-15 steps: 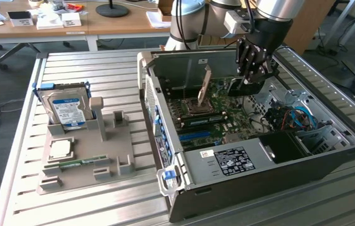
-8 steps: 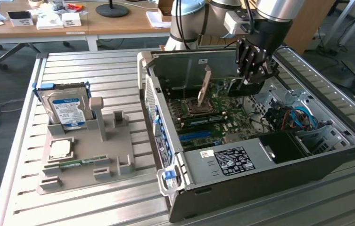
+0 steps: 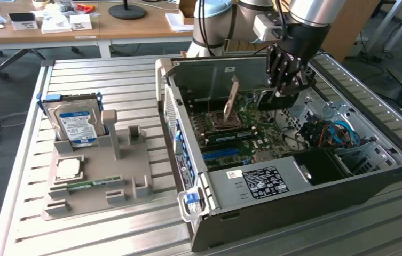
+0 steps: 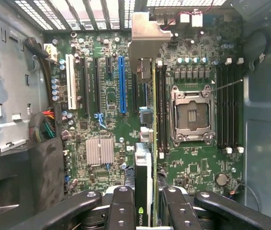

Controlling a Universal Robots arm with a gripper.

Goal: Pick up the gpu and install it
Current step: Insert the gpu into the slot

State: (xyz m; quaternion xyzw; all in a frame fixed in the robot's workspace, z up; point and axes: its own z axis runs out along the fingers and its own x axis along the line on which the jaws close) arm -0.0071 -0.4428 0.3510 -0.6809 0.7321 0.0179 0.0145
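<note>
We have the gripper (image 4: 147, 208) down inside the dark grey metal computer case (image 3: 371, 176), which lies open on its side. Its two black fingers (image 4: 120, 206) are clamped on the gpu (image 4: 143, 177), the thin green card with a black cooler and a silver bracket. We see the card held on edge over the green motherboard (image 4: 197, 167), its bracket toward the slotted rear wall.

Crowding it are a long blue slot (image 4: 122, 84) on one flank, and black memory slots (image 4: 162, 110) and the empty silver processor socket (image 4: 190, 115) on the other. A small finned silver heatsink (image 4: 99, 151) sits close by. Whether the card sits in a slot, we cannot tell.

Outside, toward the exterior view's left, a grey plastic fixture (image 3: 126, 176) holds a hard drive with a blue-white label (image 3: 76, 125) upright. Everything rests on a slatted aluminium table (image 3: 101, 74), and wooden desks (image 3: 136, 26) stand behind.
</note>
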